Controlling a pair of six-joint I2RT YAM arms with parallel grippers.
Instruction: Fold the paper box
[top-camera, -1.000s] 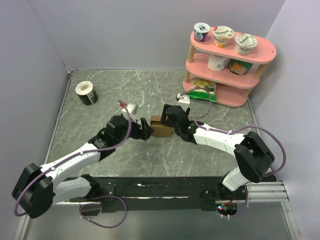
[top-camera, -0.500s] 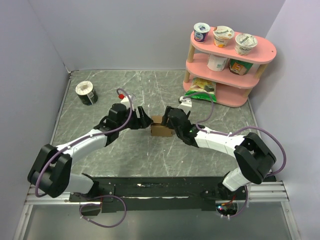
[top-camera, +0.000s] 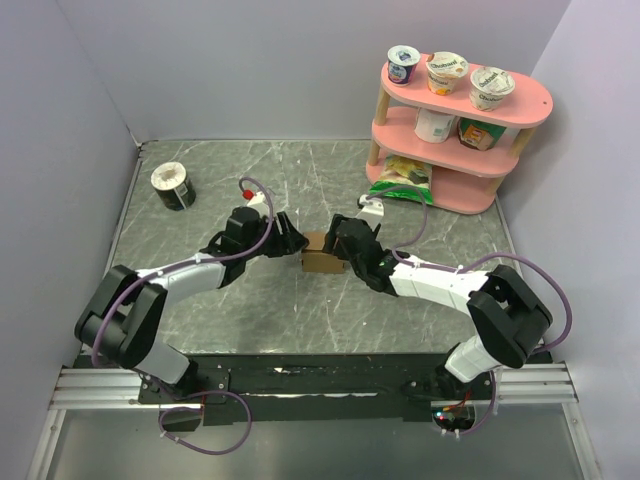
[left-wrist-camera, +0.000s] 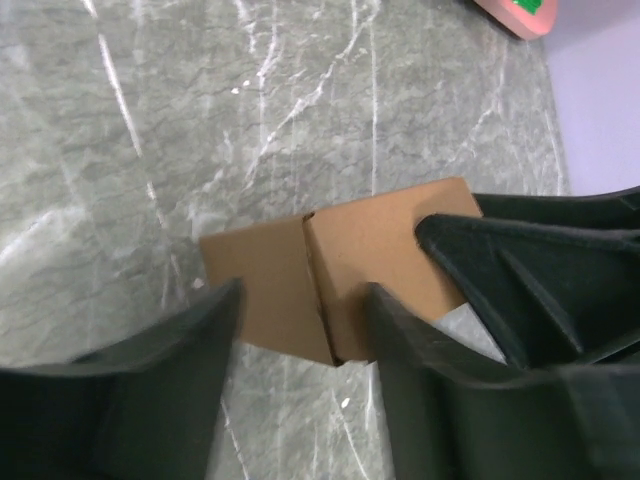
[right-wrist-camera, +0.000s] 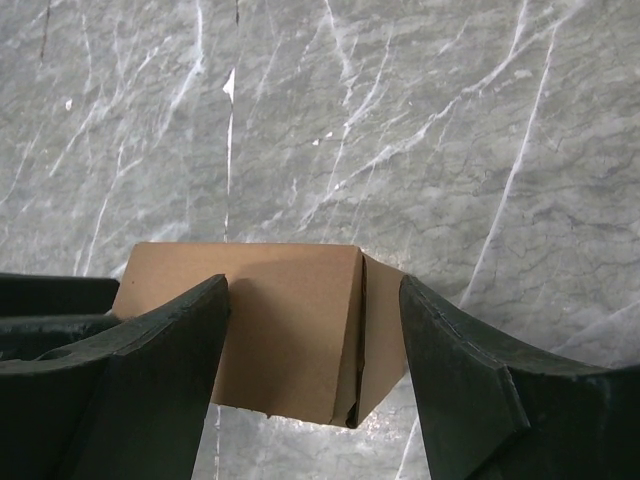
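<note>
Two claws meet over the paper box (top-camera: 321, 260), a small brown cuboid resting on the tabletop (top-camera: 300, 180) at the centre of the top view. Your left claw (left-wrist-camera: 302, 295) has its fingers spread, straddling one corner of the box. Your right claw (right-wrist-camera: 312, 290) is spread across the box from the opposite side, and no view shows whether either one actually presses the cardboard.

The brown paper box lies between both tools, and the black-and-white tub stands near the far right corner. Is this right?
No: the tub stands near the far left corner, as the top external view shows. The rest is correct.
</note>
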